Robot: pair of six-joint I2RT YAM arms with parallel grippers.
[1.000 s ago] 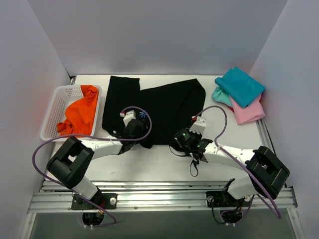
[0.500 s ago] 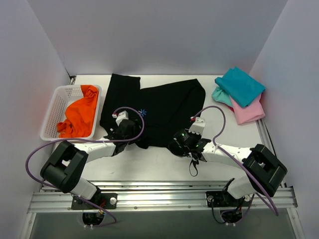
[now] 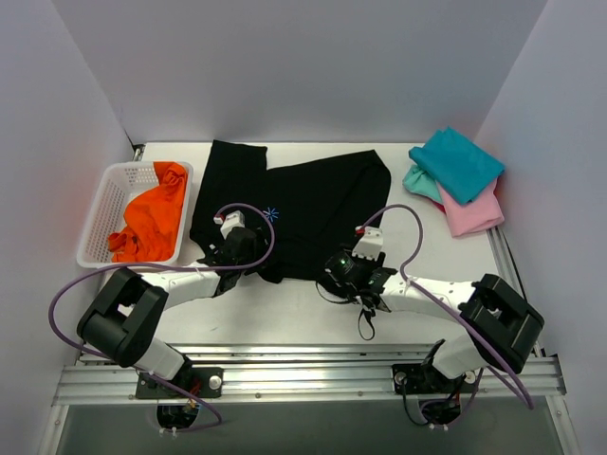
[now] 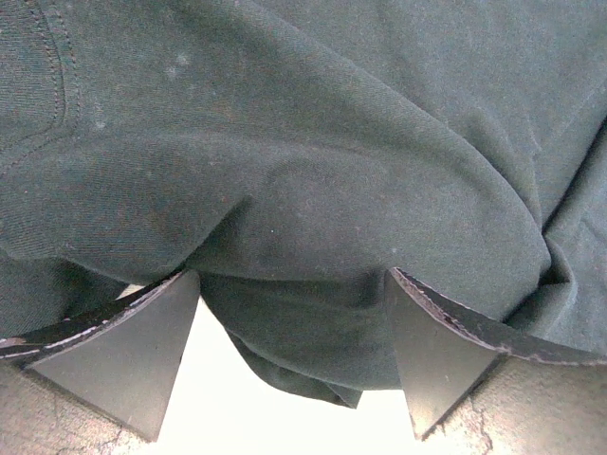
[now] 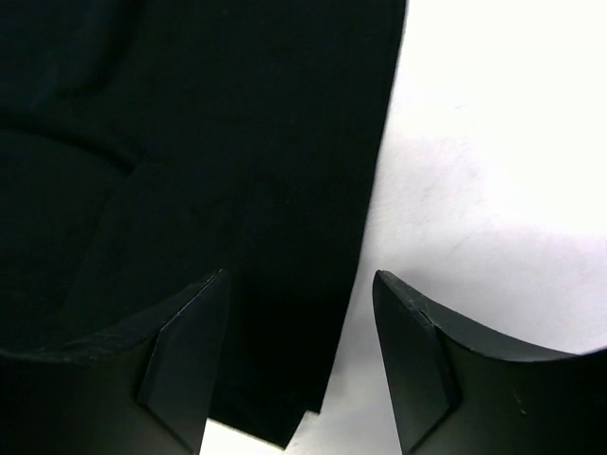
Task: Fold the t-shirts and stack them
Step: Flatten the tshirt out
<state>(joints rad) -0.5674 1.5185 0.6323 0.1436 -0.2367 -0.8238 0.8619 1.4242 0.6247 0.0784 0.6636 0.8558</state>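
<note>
Item one: large black t-shirt [image 3: 308, 199], soft matte knit with faint lint. It lies spread across the middle of the white desk [image 3: 285, 318], one sleeve lobe toward the back left, and a small light-blue starburst mark [image 3: 272, 215] shows on it.

Left tool [image 4: 292, 284]: grey wedge-shaped fingers spread wide at the shirt's near-left edge. A rounded bulge of cloth sits between them, not nipped.

Right tool [image 5: 302, 284]: fingers apart over the straight near hem, half on cloth and half on bare desk, gripping nothing.

Item two: teal t-shirt [image 3: 460, 163], a folded rectangle lying on a folded pink t-shirt [image 3: 471, 210] at the back right.

Item three: orange t-shirt [image 3: 152, 218], crumpled in a white plastic mesh basket [image 3: 98, 216] at the left.
</note>
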